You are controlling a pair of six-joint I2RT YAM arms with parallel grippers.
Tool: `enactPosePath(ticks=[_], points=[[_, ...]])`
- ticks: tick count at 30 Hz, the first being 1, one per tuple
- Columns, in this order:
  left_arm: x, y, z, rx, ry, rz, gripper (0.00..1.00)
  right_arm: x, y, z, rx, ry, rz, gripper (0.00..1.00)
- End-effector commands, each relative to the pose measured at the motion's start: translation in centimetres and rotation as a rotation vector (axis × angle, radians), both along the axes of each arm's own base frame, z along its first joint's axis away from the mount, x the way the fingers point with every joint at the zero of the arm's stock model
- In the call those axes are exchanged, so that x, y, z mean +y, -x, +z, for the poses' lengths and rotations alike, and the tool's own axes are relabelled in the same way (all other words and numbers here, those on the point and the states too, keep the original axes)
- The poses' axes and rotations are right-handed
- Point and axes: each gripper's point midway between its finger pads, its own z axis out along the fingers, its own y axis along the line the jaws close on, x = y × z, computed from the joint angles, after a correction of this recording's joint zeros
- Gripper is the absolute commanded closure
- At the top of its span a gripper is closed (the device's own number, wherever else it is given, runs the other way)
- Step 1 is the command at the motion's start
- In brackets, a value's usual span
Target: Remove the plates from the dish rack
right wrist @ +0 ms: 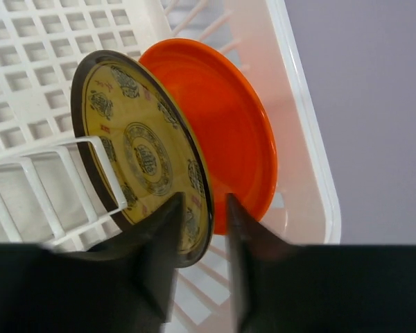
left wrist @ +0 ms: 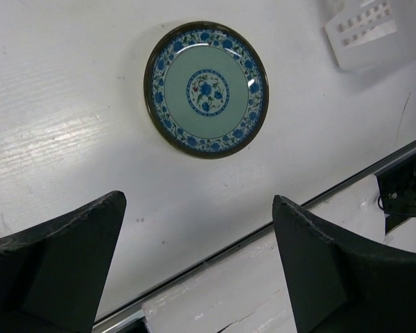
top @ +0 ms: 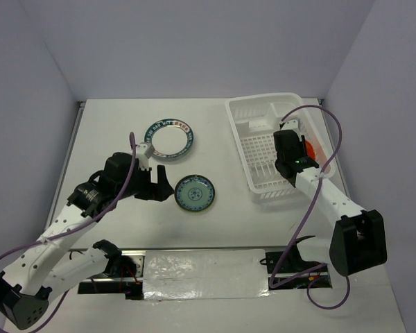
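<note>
- Far right corner of the bench (top: 118, 125): the dish rack (top: 260, 104) sits here, with the right jaws down inside it.
- 2 plates stand on edge in the rack by its right wall. The yellow plate (right wrist: 135, 149) has a dark rim and dark medallions. The orange-red plate (right wrist: 236, 132) is just behind it, nearly touching.
- Right jaws straddle the yellow plate's rim, 1 finger on its face and the other slipped between the 2 plates. They are nearly together, but a sliver of orange shows beside the rim, so I cannot tell whether the pinch is made.
- Middle of the bench: 2 plates lie flat, well apart from the rack. The teal-rimmed plate (top: 170, 137) is toward the far edge and the blue floral plate (left wrist: 206, 89) toward the near edge.
- Left jaws hang just left of the blue floral plate, wide apart, holding nothing.
- Step in hand, as I judge it: taking hold of plate 3, the yellow one. By what shows, the task is roughly half done.
- Next move calls for a firm pinch, then a lift along the plate's own plane. That should clear the white divider bar (right wrist: 62, 149) crossing its face and avoid dragging the orange-red plate.
- After that, carry it left to bare bench and lay it flat.
</note>
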Motion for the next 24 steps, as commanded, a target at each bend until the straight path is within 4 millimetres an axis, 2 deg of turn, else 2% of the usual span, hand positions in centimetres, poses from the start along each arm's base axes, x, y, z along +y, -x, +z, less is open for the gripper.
enactPosePath(ticks=[1, 4, 5, 10, 12, 18, 21, 24], points=[[-0.5, 0.5, -0.6, 0.019, -0.016, -0.059, 0.00, 0.1, -1.4, 0.4, -0.049, -0.012, 0.013, 0.67], [-0.5, 0.5, -0.7, 0.024, -0.021, -0.057, 0.01, 0.1, -1.3, -0.2, -0.025, -0.017, 0.011, 0.70], [-0.5, 0.5, -0.7, 0.024, -0.020, -0.058, 0.00, 0.1, -1.3, -0.2, -0.025, -0.017, 0.013, 0.75], [-0.5, 0.8, -0.3, 0.004, -0.008, -0.063, 0.00, 0.0, -1.1, 0.2, -0.041, -0.018, 0.010, 0.85], [-0.6, 1.0, -0.3, 0.003, -0.009, -0.070, 0.00, 0.0, -1.0, 0.8, -0.055, -0.019, 0.005, 1.00], [-0.7, 0.9, -0.6, 0.013, -0.014, -0.070, 0.00, 0.1, -0.9, 2.0, -0.096, -0.035, 0.006, 1.00], [-0.7, 1.0, -0.6, 0.011, -0.014, -0.068, 0.00, 0.1, -0.8, 3.1, -0.132, -0.025, 0.005, 1.00], [-0.7, 1.0, -0.4, 0.004, -0.010, -0.069, 0.00, -0.1, -0.3, 5.0, -0.181, -0.002, -0.005, 1.00]])
